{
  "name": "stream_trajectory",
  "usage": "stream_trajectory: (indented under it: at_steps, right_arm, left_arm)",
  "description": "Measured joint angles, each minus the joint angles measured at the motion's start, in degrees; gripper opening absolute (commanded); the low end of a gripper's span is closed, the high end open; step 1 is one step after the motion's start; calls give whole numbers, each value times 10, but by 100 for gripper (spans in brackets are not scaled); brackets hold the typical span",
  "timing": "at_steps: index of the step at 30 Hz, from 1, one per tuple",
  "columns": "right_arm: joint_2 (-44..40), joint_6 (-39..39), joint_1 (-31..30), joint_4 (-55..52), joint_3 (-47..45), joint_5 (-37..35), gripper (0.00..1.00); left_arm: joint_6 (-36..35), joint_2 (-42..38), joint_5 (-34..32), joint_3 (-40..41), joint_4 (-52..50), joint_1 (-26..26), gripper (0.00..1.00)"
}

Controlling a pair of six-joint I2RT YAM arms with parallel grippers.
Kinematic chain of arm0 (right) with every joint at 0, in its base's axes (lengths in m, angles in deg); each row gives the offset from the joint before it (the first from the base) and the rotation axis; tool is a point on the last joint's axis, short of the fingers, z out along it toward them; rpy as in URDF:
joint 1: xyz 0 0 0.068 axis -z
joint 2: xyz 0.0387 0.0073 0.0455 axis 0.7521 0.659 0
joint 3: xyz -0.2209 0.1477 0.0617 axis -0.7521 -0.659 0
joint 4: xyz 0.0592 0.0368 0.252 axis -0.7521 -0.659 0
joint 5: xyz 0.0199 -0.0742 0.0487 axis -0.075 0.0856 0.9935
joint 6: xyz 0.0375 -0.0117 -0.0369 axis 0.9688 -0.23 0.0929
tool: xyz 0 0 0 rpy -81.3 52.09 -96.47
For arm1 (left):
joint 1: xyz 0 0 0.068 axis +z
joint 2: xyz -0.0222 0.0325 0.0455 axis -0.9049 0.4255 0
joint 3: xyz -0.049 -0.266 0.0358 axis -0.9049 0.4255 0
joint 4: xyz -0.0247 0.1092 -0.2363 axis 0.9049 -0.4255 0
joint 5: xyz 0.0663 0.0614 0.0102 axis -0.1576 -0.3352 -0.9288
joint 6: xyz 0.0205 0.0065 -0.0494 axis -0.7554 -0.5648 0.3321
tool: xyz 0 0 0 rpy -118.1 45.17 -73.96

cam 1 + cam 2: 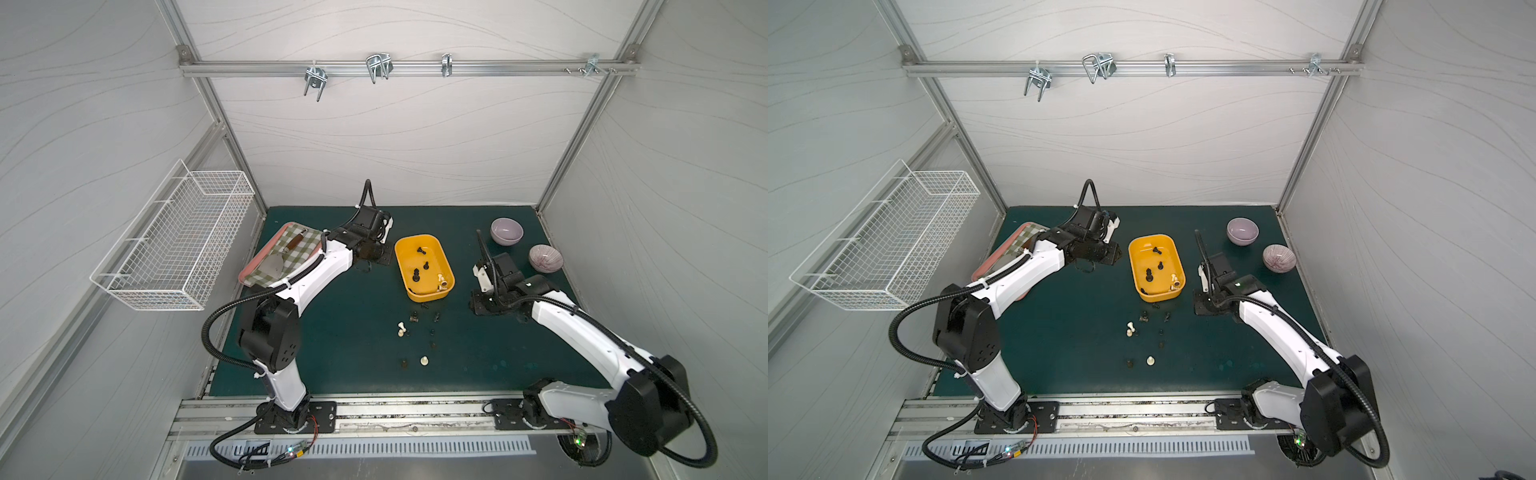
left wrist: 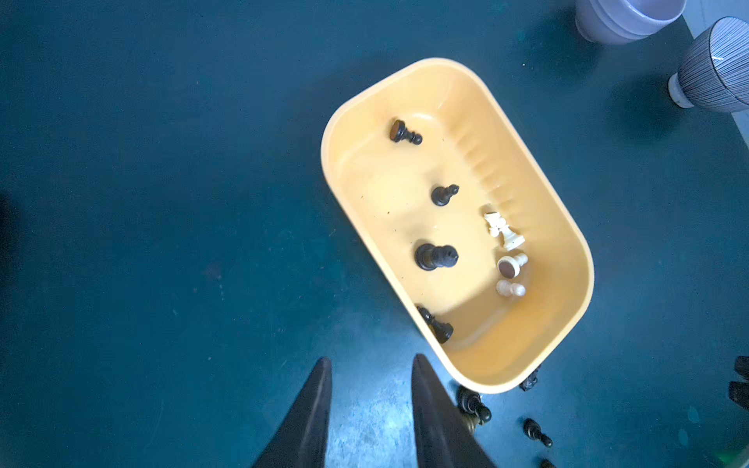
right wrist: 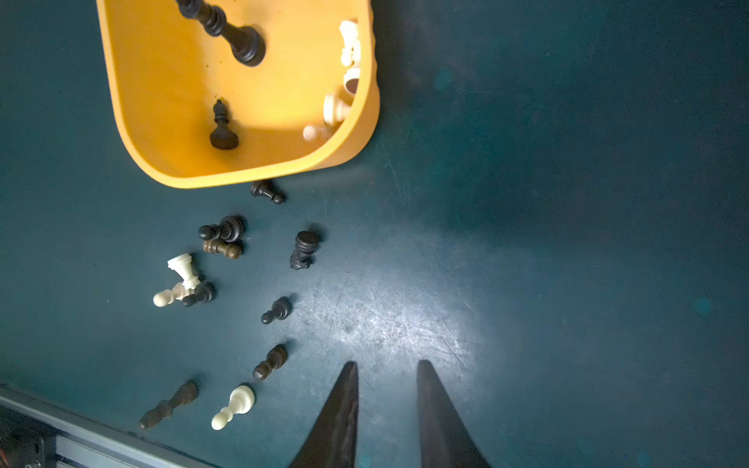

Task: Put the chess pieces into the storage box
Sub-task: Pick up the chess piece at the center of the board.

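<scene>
In both top views I see the box (image 1: 409,257) (image 1: 1142,259) mid-mat, between the left arm (image 1: 320,272) and the right arm (image 1: 557,316). Loose pieces (image 1: 401,326) are scattered on the mat (image 1: 332,357) on its near side. Two bowls (image 1: 506,230) stand by the far right corner. A tray (image 1: 286,253) lies partly under the left arm, and a basket (image 1: 178,245) hangs on the left wall. I cannot read either finger gap from up here.

Left wrist: my left gripper (image 2: 372,358) is released, its fingers apart over bare mat with nothing between them, near one end of the box. This view shows the whole box floor, with four dark pieces and a few white ones along one long wall.

Right wrist: the right gripper (image 3: 387,362) is released and empty over scuffed, bare mat. Here I count eleven loose pieces, which the top views blur. One dark piece (image 3: 267,191) lies just beside the box wall. The rail (image 3: 81,437) edges the mat near the two outermost pieces. The mat on the fingers' other side is open.
</scene>
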Motion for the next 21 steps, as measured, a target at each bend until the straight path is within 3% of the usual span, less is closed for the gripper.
stream_trajectory:
  at_steps: [5,21]
  right_arm:
    - [37,12,-45,10,0,-19,29]
    - [143,73,-144,72,16,-79,34]
  left_arm:
    - [18,-60,0,84,7,5,35]
    - [52,-163,-1,205,19,6,36]
